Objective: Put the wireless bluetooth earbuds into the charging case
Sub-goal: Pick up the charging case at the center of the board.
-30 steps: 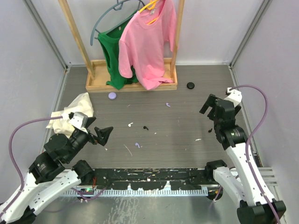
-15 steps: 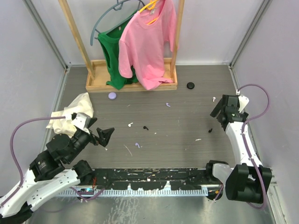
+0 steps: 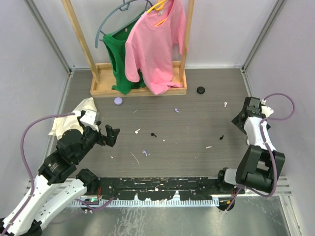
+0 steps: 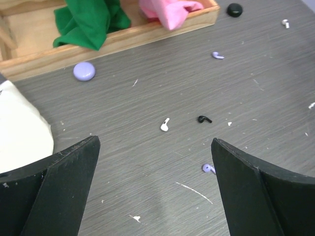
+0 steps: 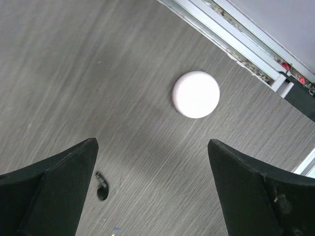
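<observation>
Six earbuds lie loose on the grey worktop (image 3: 187, 147) and none sits in a case, so we judge the task to be at its very start. In the overhead view a white earbud (image 3: 137, 132) and a black earbud (image 3: 153, 134) lie side by side near the centre. A lilac earbud (image 3: 144, 153) lies at six o'clock of that pair, and a second lilac earbud (image 3: 177, 110) lies toward one o'clock of it. A second white earbud (image 3: 225, 104) is at two o'clock of the worktop, and a second black earbud (image 3: 221, 137) is at three o'clock.

The lilac charging case (image 3: 118, 101) rests at eleven o'clock, just in front of the wooden rack base (image 3: 101, 91). The black charging case (image 3: 200, 90) rests at one o'clock. A white charging case (image 5: 196, 94) shows clearly only in the right wrist view, at one o'clock of the right claw (image 3: 244, 116). All three look shut, though they are too small for us to be sure.

Both claws gape wide and carry nothing. The left claw (image 3: 105, 133) hangs at nine o'clock and faces the central pair. The right claw hangs at the three o'clock edge.

As we judge it, everything is left to do: open a case, lift each earbud and seat it.
</observation>
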Robot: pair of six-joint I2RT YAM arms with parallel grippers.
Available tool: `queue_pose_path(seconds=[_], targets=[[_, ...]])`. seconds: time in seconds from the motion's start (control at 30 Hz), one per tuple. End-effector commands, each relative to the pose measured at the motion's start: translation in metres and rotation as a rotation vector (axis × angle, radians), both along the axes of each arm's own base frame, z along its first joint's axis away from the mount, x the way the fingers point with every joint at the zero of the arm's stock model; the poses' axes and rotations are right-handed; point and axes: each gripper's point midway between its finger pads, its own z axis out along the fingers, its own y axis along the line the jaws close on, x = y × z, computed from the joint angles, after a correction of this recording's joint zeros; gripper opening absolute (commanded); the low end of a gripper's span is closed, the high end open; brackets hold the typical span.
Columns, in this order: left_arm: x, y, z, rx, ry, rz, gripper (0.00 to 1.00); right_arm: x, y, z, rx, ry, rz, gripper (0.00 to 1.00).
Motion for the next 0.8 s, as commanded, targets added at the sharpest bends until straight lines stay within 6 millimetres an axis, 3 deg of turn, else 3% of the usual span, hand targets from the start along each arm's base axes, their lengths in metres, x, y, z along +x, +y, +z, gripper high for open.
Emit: queue_pose_path(seconds=[0.0, 0.3, 0.6, 0.77], targets=[[0.006, 0.002, 0.020, -0.048, -0.027, 0.006, 0.98, 0.001, -0.026, -0.005, -0.014, 0.008, -0.103, 1.00], [0.015, 0.013, 0.011, -0.003, -0.048, 0.056, 0.98, -0.008, -0.051, -0.024, -0.027, 0.004, -0.256, 1.00], [0.023, 0.012, 0.004, 0.025, -0.032, 0.066, 0.98, -0.009, -0.054, -0.063, -0.002, 0.069, -0.245, 0.98], [0.026, 0.010, 0.006, 0.028, -0.038, 0.065, 0.98, -0.001, -0.050, -0.074, 0.032, 0.063, -0.195, 0.94]])
